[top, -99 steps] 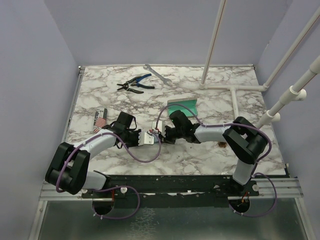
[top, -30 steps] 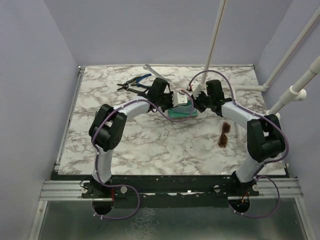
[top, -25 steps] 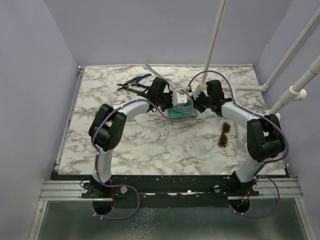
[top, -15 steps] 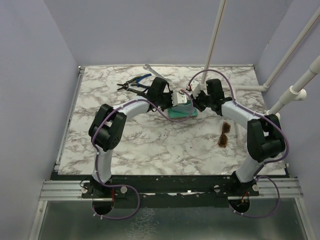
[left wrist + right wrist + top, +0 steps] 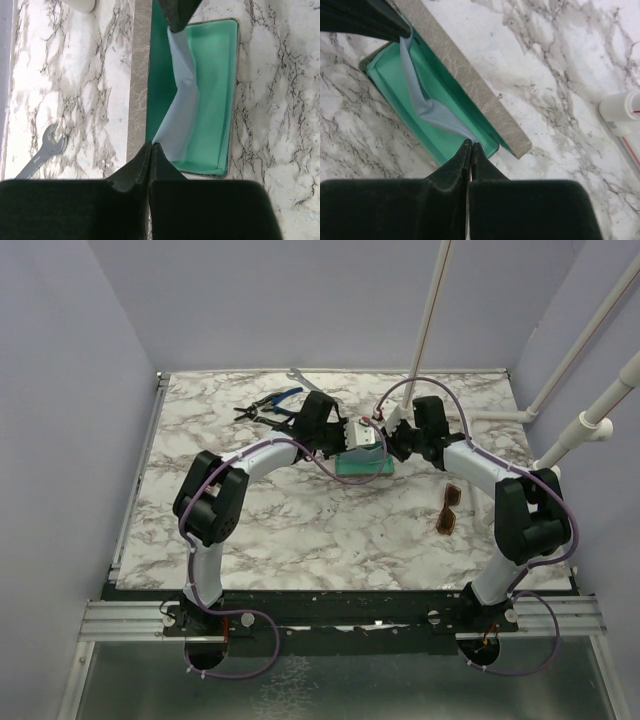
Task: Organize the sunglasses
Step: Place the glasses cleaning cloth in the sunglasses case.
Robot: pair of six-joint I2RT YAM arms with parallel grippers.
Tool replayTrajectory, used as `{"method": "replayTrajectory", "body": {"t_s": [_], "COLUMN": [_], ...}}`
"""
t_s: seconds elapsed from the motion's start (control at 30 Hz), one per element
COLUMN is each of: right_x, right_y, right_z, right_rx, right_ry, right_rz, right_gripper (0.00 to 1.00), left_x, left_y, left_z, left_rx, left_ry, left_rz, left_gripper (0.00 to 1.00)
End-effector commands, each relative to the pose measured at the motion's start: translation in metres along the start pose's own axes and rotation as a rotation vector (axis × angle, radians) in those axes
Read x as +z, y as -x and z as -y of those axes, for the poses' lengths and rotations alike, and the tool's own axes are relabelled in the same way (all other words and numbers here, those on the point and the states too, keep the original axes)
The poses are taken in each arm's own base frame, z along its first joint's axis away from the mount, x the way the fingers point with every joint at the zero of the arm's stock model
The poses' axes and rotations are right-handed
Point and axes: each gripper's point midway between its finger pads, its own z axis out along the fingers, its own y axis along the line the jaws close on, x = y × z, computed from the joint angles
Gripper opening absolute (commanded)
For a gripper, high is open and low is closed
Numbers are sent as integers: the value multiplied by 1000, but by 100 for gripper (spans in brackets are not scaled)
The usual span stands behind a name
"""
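One cloth (image 5: 182, 100) spans case (image 5: 216, 90), sunglasses (image 5: 449, 510) well apart

cloth (image 5: 182, 95) over case (image 5: 215, 100), sunglasses (image 5: 449, 508) R of case, pliers (image 5: 272, 405) behind-L

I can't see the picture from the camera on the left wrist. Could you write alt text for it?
The left gripper, shut, pinches one corner of a light blue cloth stretched over an open case with green lining; the right gripper holds the cloth's far end. A wrench lies on the marble table.
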Motion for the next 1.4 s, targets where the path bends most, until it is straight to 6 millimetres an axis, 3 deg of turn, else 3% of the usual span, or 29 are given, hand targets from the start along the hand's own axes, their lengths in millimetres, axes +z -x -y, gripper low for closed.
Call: {"method": "replayTrajectory", "body": {"t_s": [0.0, 0.23, 0.43, 1.37], "right_x": [4, 1, 0, 30], "right_y": [-27, -42, -55, -51], "right_z": [-18, -29, -36, -9], "right_rx": [29, 52, 64, 59], "right_ry": [61, 89, 107, 55], "right_rz": [-42, -89, -130, -141], "right_gripper": [0, 1, 1, 0], "left_x": [-2, 7, 6, 21], "left_y": [-2, -11, -16, -44], "left_z": [10, 39, 47, 32], "left_rx": [-1, -30, -46, -80], "left_ry": [-20, -87, -111, -44], "left_rz": [-5, -19, -34, -151], "left_gripper": [0, 0, 0, 0]}}
